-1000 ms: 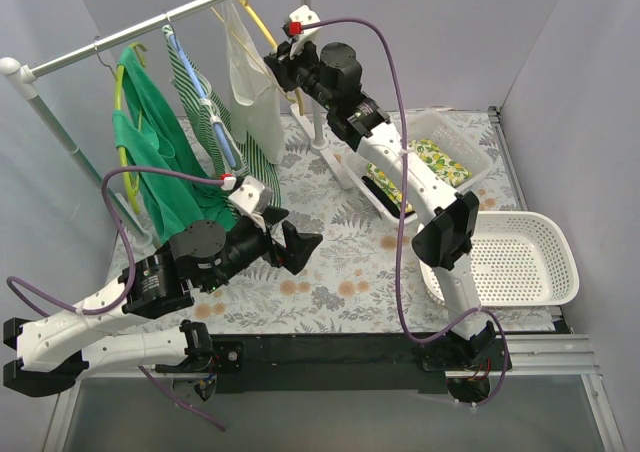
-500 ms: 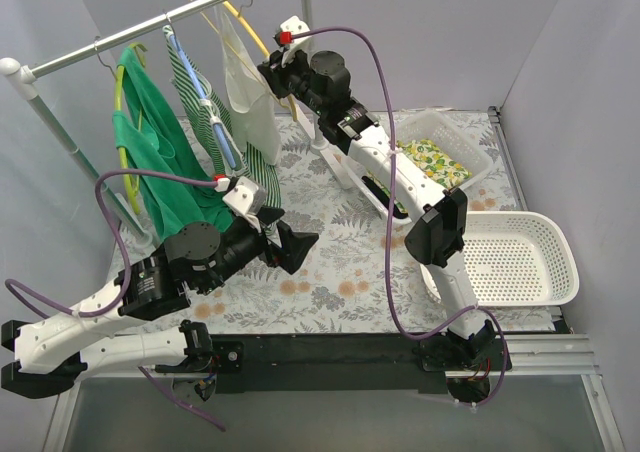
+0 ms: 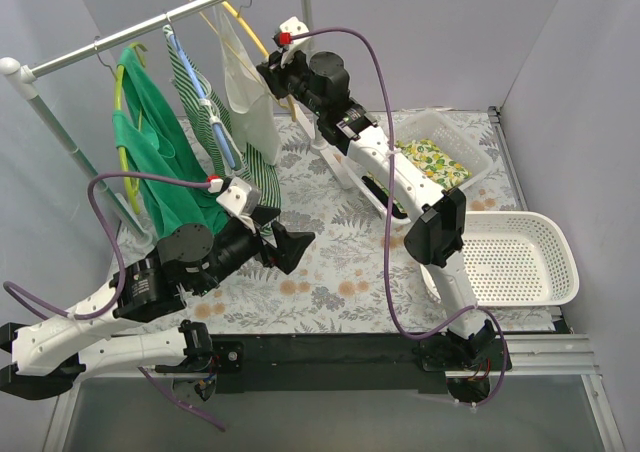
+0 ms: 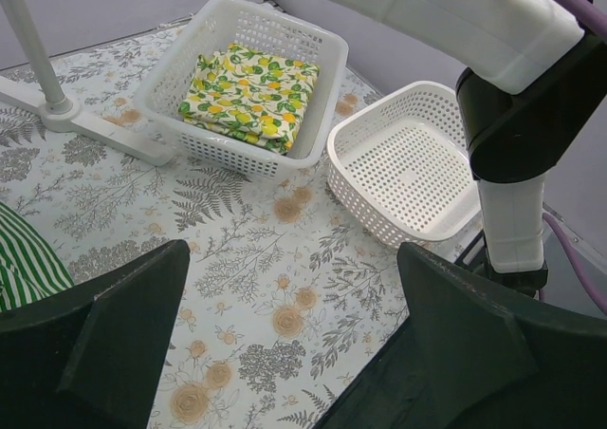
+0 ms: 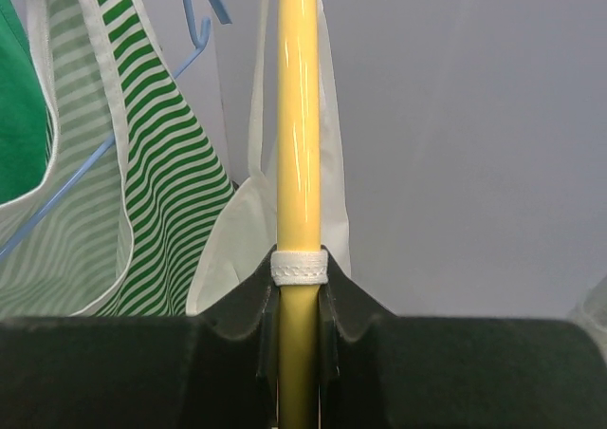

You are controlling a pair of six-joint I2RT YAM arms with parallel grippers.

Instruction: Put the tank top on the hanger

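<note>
The right gripper (image 5: 300, 307) is high up by the rail (image 3: 150, 27). Its jaws are closed on the yellow bar of the hanger (image 5: 299, 116). A small white band (image 5: 300, 267) goes around the bar just above the jaws.

The tank top (image 3: 250, 97) hangs down from the hanger, right beside the gripper. In the right wrist view its thin white cloth shows on both sides of the yellow bar. Next to it hangs a striped top (image 3: 200, 102) on a blue hanger (image 5: 204, 11). A green top (image 3: 150, 142) hangs farther left on the rail.

The left gripper (image 3: 295, 244) is high over the table (image 4: 237, 287). Its jaws are wide open and hold nothing. A bit of the striped top shows at the left edge of its view.

On the table sits a basket (image 4: 166, 68) with a yellow and green cloth (image 4: 251, 92) folded inside. Just beside it is an empty basket (image 4: 375, 222).
</note>
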